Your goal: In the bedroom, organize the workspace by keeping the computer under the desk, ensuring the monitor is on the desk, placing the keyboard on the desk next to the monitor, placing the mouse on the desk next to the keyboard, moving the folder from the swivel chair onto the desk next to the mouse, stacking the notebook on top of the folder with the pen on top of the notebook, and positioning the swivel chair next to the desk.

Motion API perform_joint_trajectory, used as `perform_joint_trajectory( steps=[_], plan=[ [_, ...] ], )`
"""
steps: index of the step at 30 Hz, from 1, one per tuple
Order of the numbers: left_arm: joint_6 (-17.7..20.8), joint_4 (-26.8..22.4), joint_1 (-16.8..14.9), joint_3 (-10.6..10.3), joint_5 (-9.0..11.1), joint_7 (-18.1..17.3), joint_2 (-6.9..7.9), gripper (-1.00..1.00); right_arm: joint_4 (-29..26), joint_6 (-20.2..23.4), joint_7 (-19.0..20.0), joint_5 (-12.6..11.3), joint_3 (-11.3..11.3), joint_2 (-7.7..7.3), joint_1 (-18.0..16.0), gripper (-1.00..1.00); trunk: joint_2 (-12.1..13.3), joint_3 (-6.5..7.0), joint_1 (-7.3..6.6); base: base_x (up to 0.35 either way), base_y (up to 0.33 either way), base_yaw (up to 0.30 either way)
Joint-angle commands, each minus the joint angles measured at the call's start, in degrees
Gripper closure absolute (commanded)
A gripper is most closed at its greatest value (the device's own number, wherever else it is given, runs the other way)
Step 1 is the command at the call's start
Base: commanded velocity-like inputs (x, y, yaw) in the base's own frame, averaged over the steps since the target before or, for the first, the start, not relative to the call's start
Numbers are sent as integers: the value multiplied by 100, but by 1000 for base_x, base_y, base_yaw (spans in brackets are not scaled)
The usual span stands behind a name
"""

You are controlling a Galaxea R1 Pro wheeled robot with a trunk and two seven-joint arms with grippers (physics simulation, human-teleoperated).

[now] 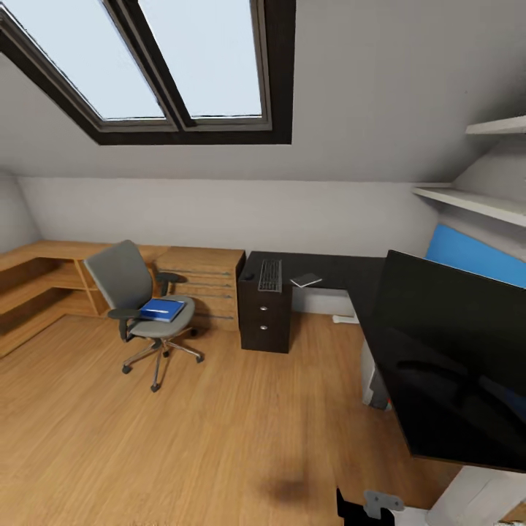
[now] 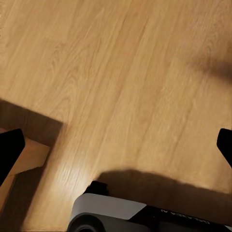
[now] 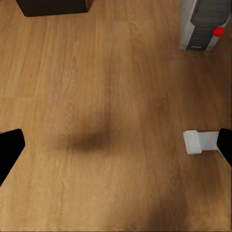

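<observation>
The swivel chair [image 1: 142,296] stands on the wood floor at left, with the blue folder [image 1: 162,310] flat on its seat. The black desk [image 1: 343,272] runs along the back wall and down the right side. The keyboard [image 1: 270,275] lies above its drawer pedestal, and the grey notebook [image 1: 306,280] is just to the right. The monitor [image 1: 453,365] looms close at right. The computer [image 1: 372,380] [image 3: 205,24] stands on the floor under the desk. My left gripper [image 2: 116,147] and right gripper [image 3: 116,147] hang open over bare floor, holding nothing.
A light wooden dresser [image 1: 204,281] and low wooden shelving [image 1: 36,281] line the back left. Wall shelves [image 1: 475,201] and a blue wall panel [image 1: 475,256] are at right. The white end of the desk leg's foot is near my right fingertip. My base [image 2: 121,212] shows below the left gripper.
</observation>
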Motion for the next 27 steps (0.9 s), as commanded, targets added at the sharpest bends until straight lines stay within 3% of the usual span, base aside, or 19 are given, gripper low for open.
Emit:
perform_joint_trajectory(
  steps=[1, 17, 27],
  plan=[
    [-36, 0, -7, -46, 61, 40, 5, -100, 13, -25, -14, -33, 34, 2, -8, -100, -13, -13, 0, -341, 0, 0],
    [-36, 0, -7, -48, 61, 60, 4, -100, 17, -22, -14, -61, 36, 15, -8, -100, -13, -13, 0, -341, -63, -8],
    [-36, 0, -7, -51, 56, 66, 1, -100, 17, -25, -14, -59, 34, 101, -8, -100, -13, -13, 0, -292, -157, -210]
  ],
)
